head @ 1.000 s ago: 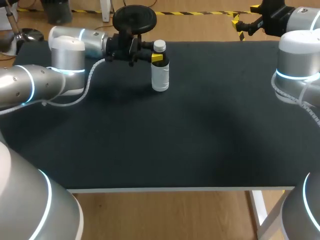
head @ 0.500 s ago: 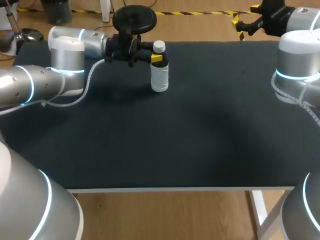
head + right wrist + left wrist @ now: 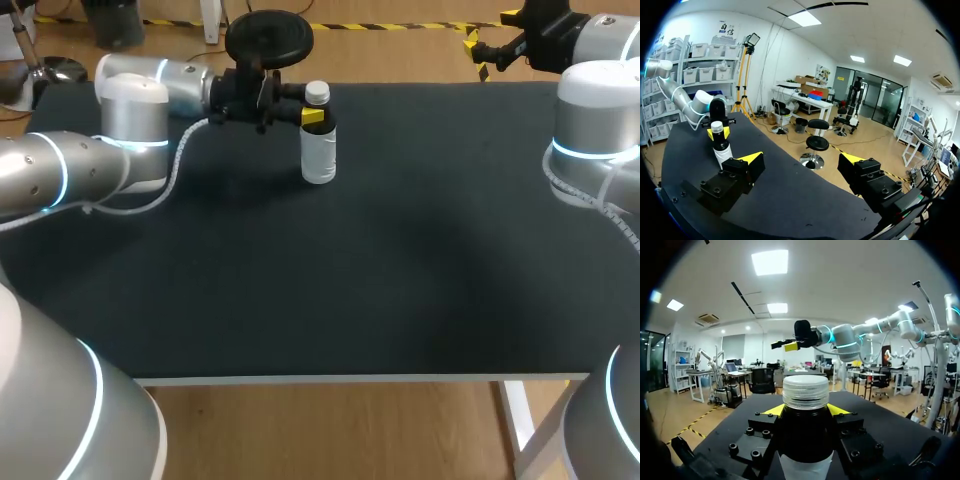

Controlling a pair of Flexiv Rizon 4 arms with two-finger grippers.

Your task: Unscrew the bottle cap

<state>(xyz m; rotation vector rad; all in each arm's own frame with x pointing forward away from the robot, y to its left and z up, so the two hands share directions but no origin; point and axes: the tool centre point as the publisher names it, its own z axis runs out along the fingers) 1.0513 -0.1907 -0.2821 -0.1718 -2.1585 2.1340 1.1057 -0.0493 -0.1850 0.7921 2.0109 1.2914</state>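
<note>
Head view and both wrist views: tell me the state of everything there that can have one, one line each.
Dark bottle with white label: upright, gripped at the neck.
White ribbed cap: on the bottle, not removed.
Left end effector: shut on the bottle.
Right end effector: open, holding nothing.

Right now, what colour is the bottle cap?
White. The left wrist view shows the cap best, atop the bottle.
</note>
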